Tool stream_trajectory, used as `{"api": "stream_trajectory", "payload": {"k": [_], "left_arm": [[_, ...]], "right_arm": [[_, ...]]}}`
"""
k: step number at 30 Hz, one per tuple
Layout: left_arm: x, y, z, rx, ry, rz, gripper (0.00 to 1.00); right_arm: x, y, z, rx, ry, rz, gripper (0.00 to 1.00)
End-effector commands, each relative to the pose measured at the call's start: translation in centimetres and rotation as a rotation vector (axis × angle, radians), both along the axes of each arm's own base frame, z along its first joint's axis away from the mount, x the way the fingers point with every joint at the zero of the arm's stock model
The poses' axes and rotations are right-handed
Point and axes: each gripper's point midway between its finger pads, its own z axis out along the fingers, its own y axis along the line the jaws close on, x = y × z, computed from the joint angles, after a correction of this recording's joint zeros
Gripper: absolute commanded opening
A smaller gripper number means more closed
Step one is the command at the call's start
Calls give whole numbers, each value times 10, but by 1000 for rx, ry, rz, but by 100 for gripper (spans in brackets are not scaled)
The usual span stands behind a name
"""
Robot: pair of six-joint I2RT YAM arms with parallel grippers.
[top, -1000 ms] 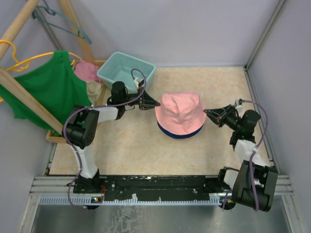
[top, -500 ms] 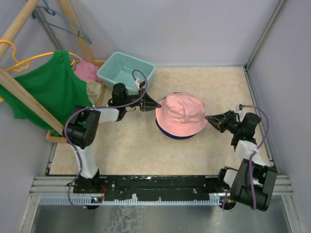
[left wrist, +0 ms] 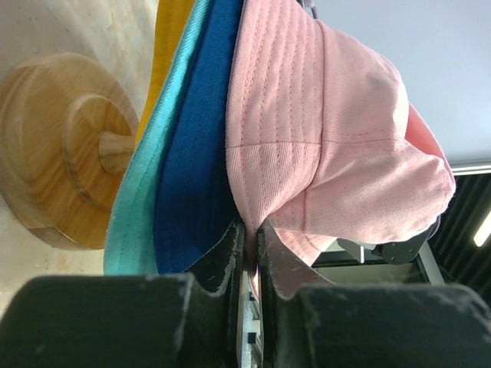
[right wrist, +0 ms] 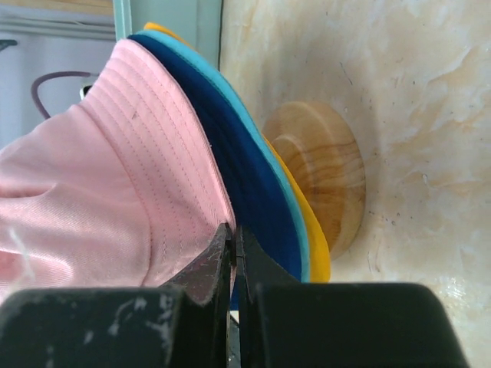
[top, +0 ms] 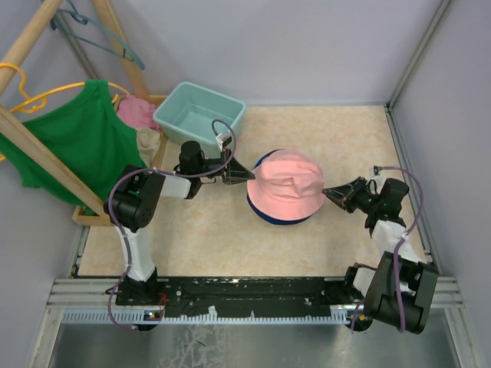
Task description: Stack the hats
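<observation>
Left gripper (top: 246,175) and right gripper (top: 326,192) each pinch the pink hat (top: 285,180) by its brim, centre frame, atop navy, teal and orange hats; uneven release could drag it askew

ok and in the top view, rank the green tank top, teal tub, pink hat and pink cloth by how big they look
1. green tank top, clearly largest
2. teal tub and pink hat, too alike to rank
3. pink cloth, smallest, though only part of it shows
</observation>
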Motion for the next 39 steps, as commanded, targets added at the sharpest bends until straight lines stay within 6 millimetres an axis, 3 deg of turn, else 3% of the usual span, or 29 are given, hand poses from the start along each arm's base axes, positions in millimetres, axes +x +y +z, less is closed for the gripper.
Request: {"api": "stream_trajectory", "payload": {"k": [1, 8, 17, 23, 29, 34, 39], "left_arm": [[-4, 9, -47, 73, 80, -18, 12], [31, -4, -47, 96, 34, -33, 13], [81, -5, -45, 85, 13, -26, 17], [75, -3, -14, 37, -21, -17, 25], [65, 5, 24, 31, -81, 47, 42], [69, 8, 47, 27, -105, 103, 45], [82, 21, 68, 38, -136, 187, 48]], "right_arm": [[-10, -12, -43, -160, 121, -51, 0], [-22, 24, -33, -216, 106, 36, 0], [-55, 37, -32, -243, 144, 87, 0], [-56, 39, -23, -250, 132, 80, 4], [-49, 36, -14, -261, 121, 63, 12], [-45, 34, -8, -260, 108, 41, 30], [-41, 28, -3, -289, 106, 3, 35]]}}
